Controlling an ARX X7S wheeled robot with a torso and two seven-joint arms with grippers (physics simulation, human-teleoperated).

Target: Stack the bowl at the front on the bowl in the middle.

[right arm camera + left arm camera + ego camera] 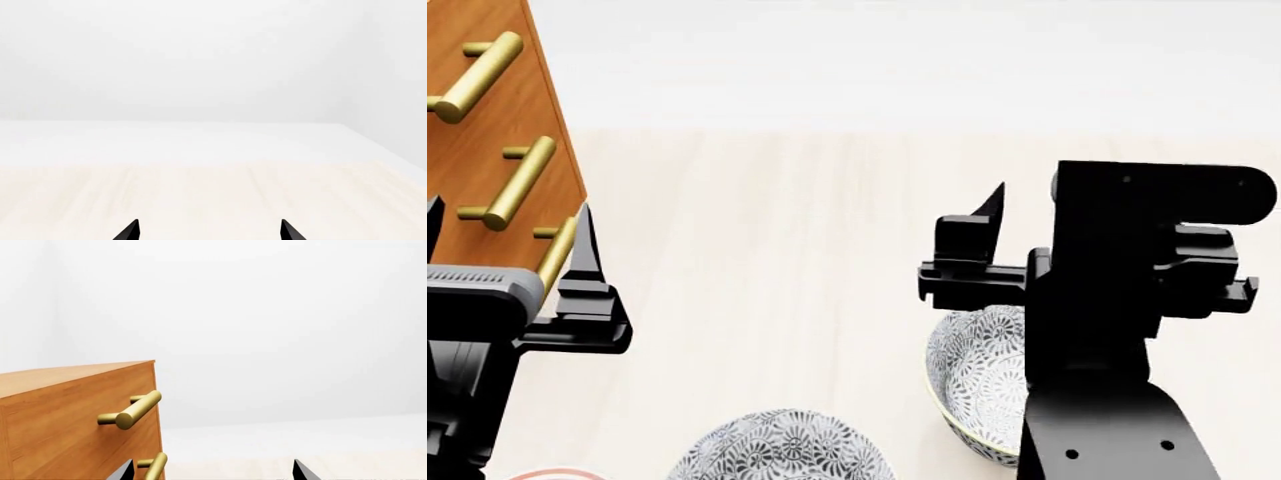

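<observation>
Two patterned bowls sit on a pale wooden table [827, 220] as the robot's arms hover above them, neither gripper holding anything. Seen from the head camera, the front bowl [781, 447] lies at about six o'clock, cut off by the lower edge, while the middle bowl [981, 370] rests just beyond it toward four o'clock, partly hidden under the right arm's black housing. The right gripper [1001, 225] is raised over the table with its jaws spread and empty; the left gripper [507, 225] hangs at nine o'clock beside a wooden drawer cabinet [494, 110] with brass handles [510, 180], its jaws likewise parted. The coming move turns on one relation — the front bowl sits back toward the robot, behind and below both sets of fingertips, roughly between the arms, with the right arm seemingly closer to the stacking spot. Only the head view shows the bowls; the right wrist camera sees bare tabletop and white wall past its two finger tips — the left sees the cabinet corner instead. A sliver of a reddish rim [541, 472] peeks in at seven o'clock.
</observation>
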